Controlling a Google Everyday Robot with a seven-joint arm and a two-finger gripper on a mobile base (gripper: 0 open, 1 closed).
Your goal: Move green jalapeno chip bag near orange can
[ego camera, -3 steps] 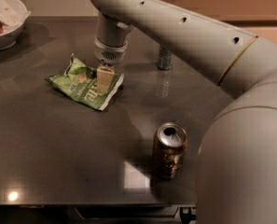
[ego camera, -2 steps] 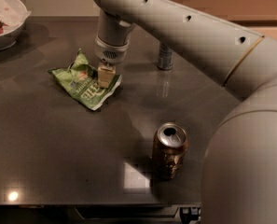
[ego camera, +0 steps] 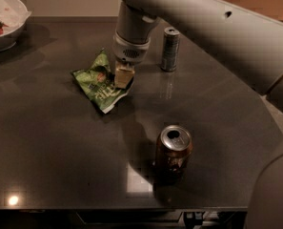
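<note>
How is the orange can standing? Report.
The orange can stands upright, silver top up. The gripper is at the green jalapeno chip bag.

Likely an office break room or kitchen, dark glossy bench [ego camera: 50, 142], white bowl [ego camera: 5, 30] of food far left, orange can [ego camera: 173, 151], silver can [ego camera: 170, 49], pincer [ego camera: 123, 78] clamped on the green jalapeno chip bag [ego camera: 97, 82] left of middle.
</note>
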